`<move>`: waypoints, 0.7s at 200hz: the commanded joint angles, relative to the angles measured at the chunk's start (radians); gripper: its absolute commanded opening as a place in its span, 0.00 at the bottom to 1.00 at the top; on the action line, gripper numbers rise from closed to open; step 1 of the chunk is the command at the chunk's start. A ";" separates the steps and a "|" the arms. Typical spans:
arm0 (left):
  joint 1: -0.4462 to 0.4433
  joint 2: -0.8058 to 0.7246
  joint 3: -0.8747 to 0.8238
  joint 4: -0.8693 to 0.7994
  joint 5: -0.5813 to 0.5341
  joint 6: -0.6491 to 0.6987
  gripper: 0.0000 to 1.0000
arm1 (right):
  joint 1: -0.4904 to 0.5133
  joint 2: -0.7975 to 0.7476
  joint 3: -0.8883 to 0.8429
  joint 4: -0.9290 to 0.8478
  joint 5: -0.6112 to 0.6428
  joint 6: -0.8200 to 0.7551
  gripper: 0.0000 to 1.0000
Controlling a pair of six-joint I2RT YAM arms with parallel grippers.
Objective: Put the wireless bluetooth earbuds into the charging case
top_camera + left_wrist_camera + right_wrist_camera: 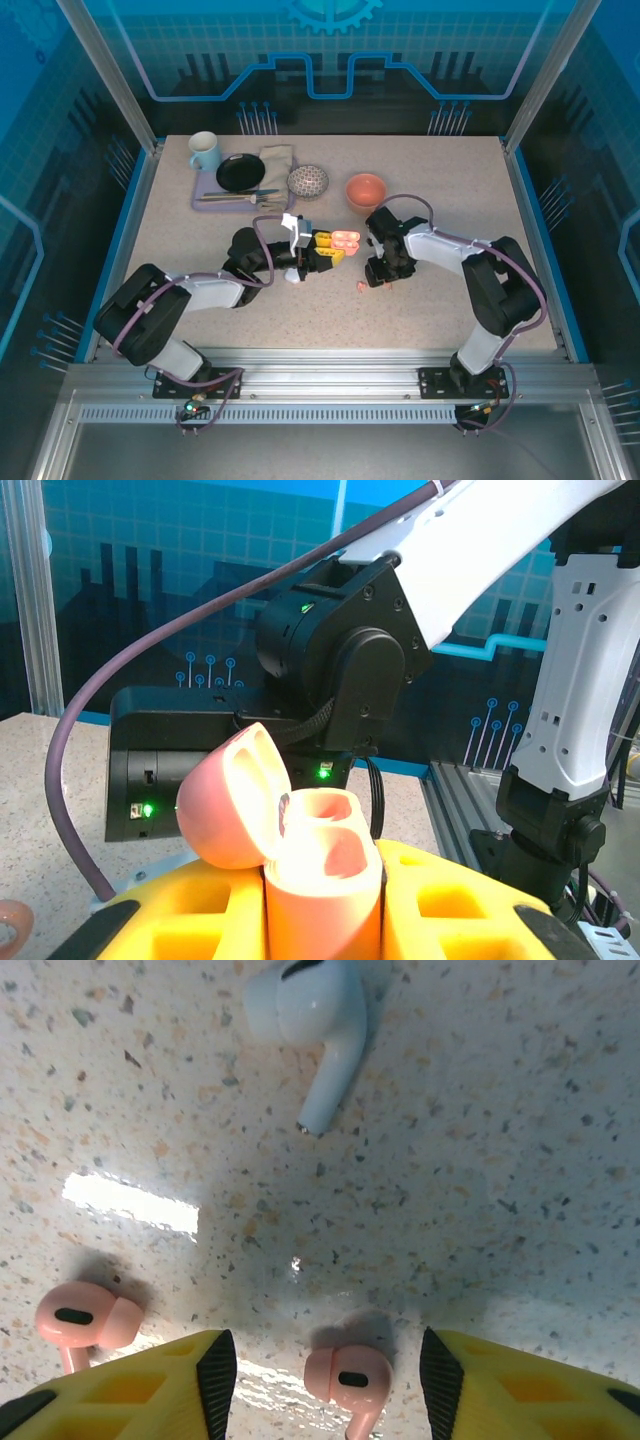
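- Left jaws are clamped on the salmon-pink charging case (322, 880). It sits squeezed upright between the yellow pads with its lid (235, 800) flipped open and the wells facing up.
- Right jaws hang low over the speckled counter (450, 1160), standing apart and holding nothing. They straddle one pink earbud (348, 1378), which lies on the counter in the gap with daylight on both sides.
- A second pink earbud (88, 1320) lies just outside one of those jaws. A white earbud (310, 1010) lies well ahead of the tips.
- Handling guess: these buds look like nearly weightless, hard, glossy plastic, all curves. I'd expect one to squirt sideways or roll if the pads close off-centre.
- I'd pinch across the fat head of the bud rather than the skinny stem. That leaves the stem free to drop into a well.
- It needs a gentle squeeze only. The shell probably won't crush, but a hard pinch on something that slick tends to pop it out.
- The case looks stiff enough to clamp by the body. The hinged lid seems like the weak bit, so I'd keep the other arm from knocking it.
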 commanded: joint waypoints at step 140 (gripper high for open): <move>0.003 -0.051 -0.007 -0.035 0.024 0.043 0.00 | 0.045 0.059 0.055 -0.108 0.063 0.113 0.44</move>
